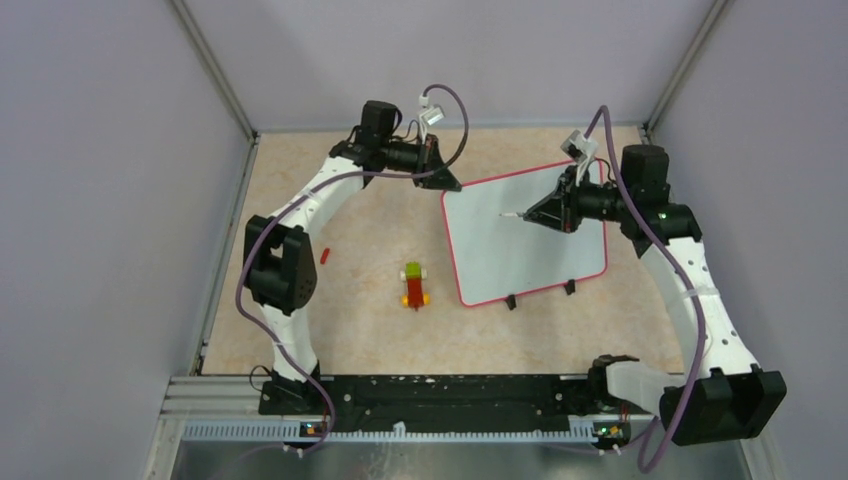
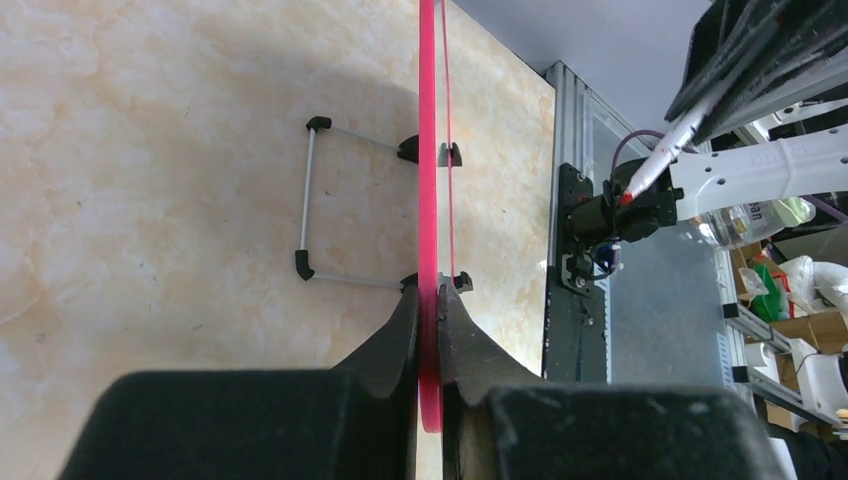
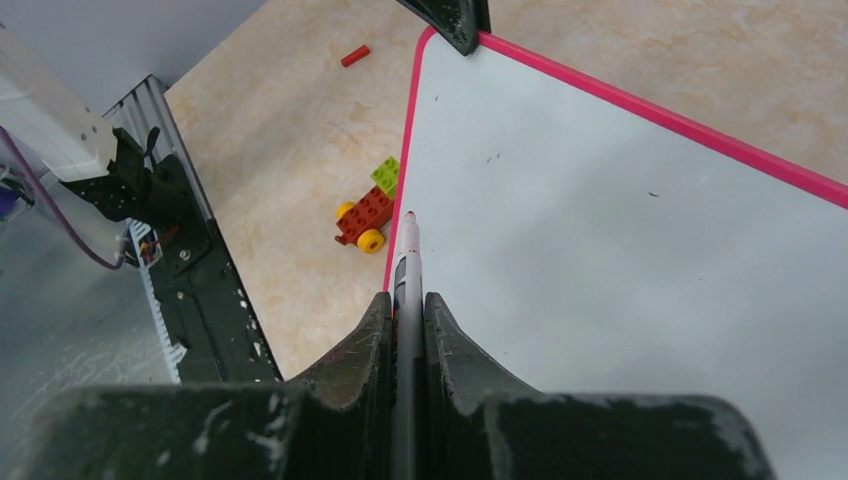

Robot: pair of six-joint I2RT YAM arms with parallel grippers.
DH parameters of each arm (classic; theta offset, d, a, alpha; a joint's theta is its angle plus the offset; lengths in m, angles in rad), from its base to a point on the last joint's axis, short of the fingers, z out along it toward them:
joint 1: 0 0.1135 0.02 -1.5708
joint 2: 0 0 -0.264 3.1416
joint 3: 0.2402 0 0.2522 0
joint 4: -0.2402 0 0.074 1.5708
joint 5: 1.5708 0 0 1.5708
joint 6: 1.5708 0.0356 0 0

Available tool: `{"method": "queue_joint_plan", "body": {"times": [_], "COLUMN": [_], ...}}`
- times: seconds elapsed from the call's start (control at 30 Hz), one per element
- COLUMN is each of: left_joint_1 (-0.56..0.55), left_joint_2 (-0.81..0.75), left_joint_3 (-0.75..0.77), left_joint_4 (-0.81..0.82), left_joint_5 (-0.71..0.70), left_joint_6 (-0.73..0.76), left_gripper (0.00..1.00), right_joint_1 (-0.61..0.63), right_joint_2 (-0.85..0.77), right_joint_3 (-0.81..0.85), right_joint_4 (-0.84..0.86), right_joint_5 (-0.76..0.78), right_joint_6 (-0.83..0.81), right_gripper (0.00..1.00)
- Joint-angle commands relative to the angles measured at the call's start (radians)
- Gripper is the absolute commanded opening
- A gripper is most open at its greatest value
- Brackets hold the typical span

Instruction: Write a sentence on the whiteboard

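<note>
Whiteboard [image 1: 525, 250]: likely stiff, light, slick; hold by rim.
Left end effector [image 2: 430, 310]: clamps whiteboard's rim.
Right end effector [image 3: 405, 310]: clamps marker [image 3: 409, 245].

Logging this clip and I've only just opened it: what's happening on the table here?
Two robot arms are set up to write on a whiteboard. The left end effector is clamped on its pink rim at a far corner, steadying it. The right end effector grips a marker, tip over the board and well clear of the surface. No writing shows yet. A toy brick car and a small red piece lie beside the board, untouched.
</note>
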Motion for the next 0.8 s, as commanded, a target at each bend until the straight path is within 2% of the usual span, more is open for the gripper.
{"method": "queue_joint_plan", "body": {"times": [0.0,0.17,0.27,0.33,0.37,0.6,0.7,0.77], "left_joint_1": [-0.028,-0.03,-0.027,-0.019,-0.013,0.035,0.034,0.034], "left_joint_2": [0.057,0.077,0.06,0.043,0.036,-0.038,-0.049,-0.043], "left_joint_3": [0.097,0.142,0.141,0.132,0.126,0.045,0.02,0.023], "left_joint_4": [-0.115,-0.168,-0.182,-0.185,-0.184,-0.167,-0.146,-0.143], "left_joint_5": [0.004,0.008,0.011,0.017,0.021,0.036,0.046,0.051], "left_joint_6": [0.09,0.11,0.119,0.115,0.114,0.116,0.107,0.103], "left_gripper": [0.0,0.01,0.11,0.22,0.23,0.28,0.27,0.22], "right_joint_1": [0.047,0.069,0.081,0.092,0.1,0.222,0.291,0.332], "right_joint_2": [-0.03,-0.028,-0.029,-0.026,-0.022,0.029,0.048,0.062], "right_joint_3": [0.001,0.017,0.023,0.028,0.034,0.084,0.088,0.091], "right_joint_4": [0.02,0.011,0.011,0.012,0.011,0.027,0.064,0.096], "right_joint_5": [0.051,0.07,0.087,0.098,0.108,0.227,0.307,0.355], "right_joint_6": [-0.043,-0.063,-0.07,-0.079,-0.083,-0.103,-0.1,-0.088], "right_gripper": [0.0,0.0,0.0,0.0,0.0,0.0,0.0,0.0]}}
